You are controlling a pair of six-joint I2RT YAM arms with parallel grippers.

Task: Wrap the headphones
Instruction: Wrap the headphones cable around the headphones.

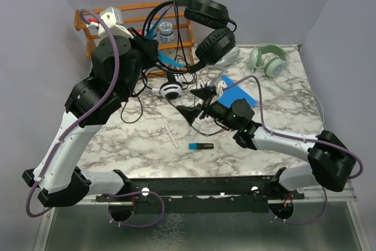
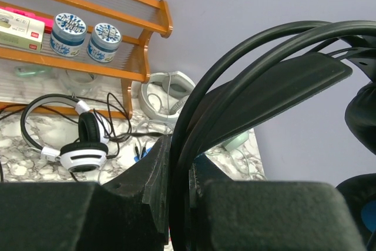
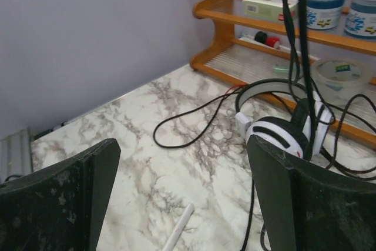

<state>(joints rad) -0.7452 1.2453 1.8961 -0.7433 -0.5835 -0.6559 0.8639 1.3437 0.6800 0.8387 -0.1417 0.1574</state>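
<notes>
My left gripper (image 1: 151,45) is raised over the back left of the table and shut on the headband (image 2: 264,86) of the all-black headphones (image 1: 208,24). In the left wrist view the band runs between the two fingers (image 2: 144,180). The ear cups hang to the right of the gripper, and thin black cables (image 3: 292,22) drop to the table. A white-and-black pair (image 1: 170,89) lies on the marble below. My right gripper (image 1: 197,103) hovers well above the table, just right of that pair (image 3: 282,127), open with nothing between its fingers.
A wooden rack (image 1: 138,24) with jars (image 2: 67,30) stands along the back wall. A pale green-white pair (image 1: 267,60) lies at the back right, a grey-white one (image 2: 167,92) near the rack. A blue sheet (image 1: 241,95), a marker (image 1: 201,146) and a white pen (image 1: 172,136) lie mid-table.
</notes>
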